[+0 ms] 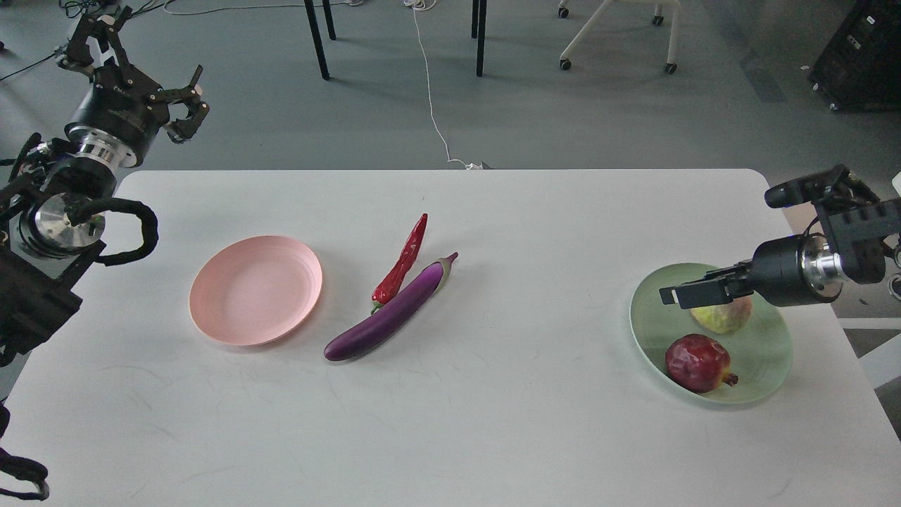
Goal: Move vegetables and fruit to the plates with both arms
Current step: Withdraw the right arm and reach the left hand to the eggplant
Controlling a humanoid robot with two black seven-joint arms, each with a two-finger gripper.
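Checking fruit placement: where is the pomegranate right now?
In the head view, the pomegranate lies on the green plate at table's right, just nearer than the yellow-green fruit.

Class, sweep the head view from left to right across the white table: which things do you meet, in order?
Pink plate → purple eggplant → green plate, which holds both fruits. The red chili lies over the eggplant's span, and the two fruits overlap each other sideways, so they are left out of the order.

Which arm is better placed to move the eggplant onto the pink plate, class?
Left. The left claw is on the pink plate side; the right claw is over the green plate, far across the table.
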